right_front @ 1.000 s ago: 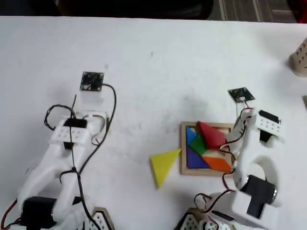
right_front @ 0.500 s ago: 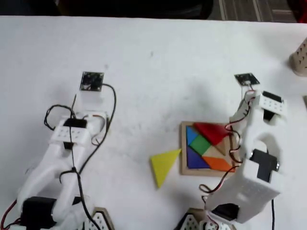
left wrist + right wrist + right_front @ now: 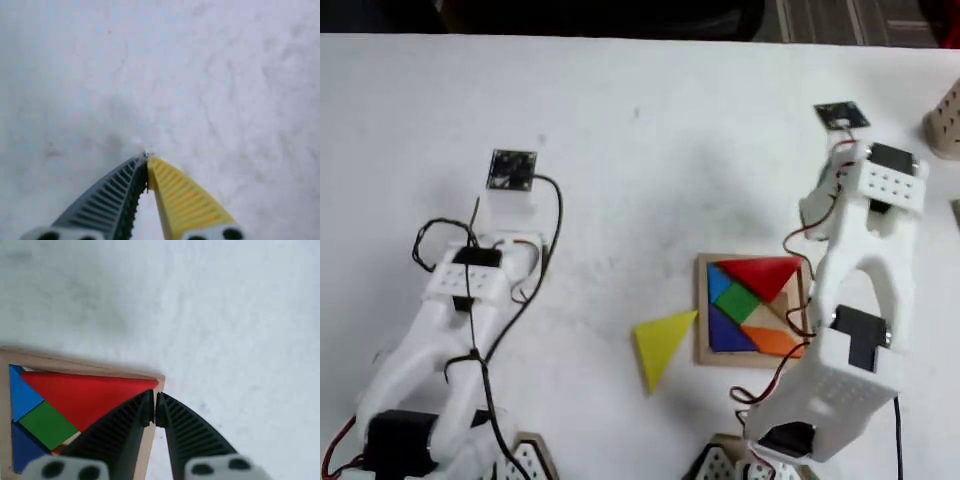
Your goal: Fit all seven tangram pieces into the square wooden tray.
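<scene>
Nearly done, I judge: the tray [image 3: 701, 312], toward the near right of the bench [image 3: 650, 140], holds the red triangle [image 3: 757, 274] and other coloured pieces. The yellow triangle [image 3: 660, 344] lies outside, its tip just beside the tray's left rim. The right wrist view shows the right jaws pressed together above the tray's far right corner. The left wrist view shows the left jaws pressed together over the bench.

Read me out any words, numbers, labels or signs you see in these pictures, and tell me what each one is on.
None: no word, number or sign can be read.
The wooden tray and its coloured pieces, such as the red triangle and the yellow triangle beside it, are plain.
Any print on the small black boards at the arms' tips is too small to read.
</scene>
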{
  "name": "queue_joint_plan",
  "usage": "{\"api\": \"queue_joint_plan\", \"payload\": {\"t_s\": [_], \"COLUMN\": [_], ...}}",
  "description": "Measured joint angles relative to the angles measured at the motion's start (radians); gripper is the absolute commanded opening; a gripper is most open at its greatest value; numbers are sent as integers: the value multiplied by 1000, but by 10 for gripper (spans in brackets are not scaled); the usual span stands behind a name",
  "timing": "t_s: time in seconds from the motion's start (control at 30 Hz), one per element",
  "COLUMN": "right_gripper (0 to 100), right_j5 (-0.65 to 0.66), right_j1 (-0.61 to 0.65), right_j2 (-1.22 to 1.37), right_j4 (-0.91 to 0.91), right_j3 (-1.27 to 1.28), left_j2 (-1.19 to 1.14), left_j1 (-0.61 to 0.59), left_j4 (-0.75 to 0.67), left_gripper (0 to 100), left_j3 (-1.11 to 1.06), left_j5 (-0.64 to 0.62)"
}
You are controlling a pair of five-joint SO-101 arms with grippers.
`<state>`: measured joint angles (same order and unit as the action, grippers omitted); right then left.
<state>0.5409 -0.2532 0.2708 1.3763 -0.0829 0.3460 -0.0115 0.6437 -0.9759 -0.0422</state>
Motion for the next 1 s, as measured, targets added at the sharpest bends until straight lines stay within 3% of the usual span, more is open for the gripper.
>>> {"api": "queue_joint_plan", "payload": {"t_s": [0.23, 0.53, 0.8, 1.0], "right_gripper": [17, 17, 17, 18], "right_j5": [0, 0, 0, 60], "right_j1": [149, 173, 38, -60], "right_j2": [161, 216, 18, -44], "right_j4": [-106, -69, 32, 34], "right_j3": [0, 0, 14, 261], "left_j2": [0, 0, 0, 0], "left_j1": [0, 0, 0, 0], "left_j4": [0, -17, -31, -34], "left_gripper": [23, 23, 23, 23], "left_j3": [0, 0, -2, -2], "left_j5": [0, 0, 0, 0]}}
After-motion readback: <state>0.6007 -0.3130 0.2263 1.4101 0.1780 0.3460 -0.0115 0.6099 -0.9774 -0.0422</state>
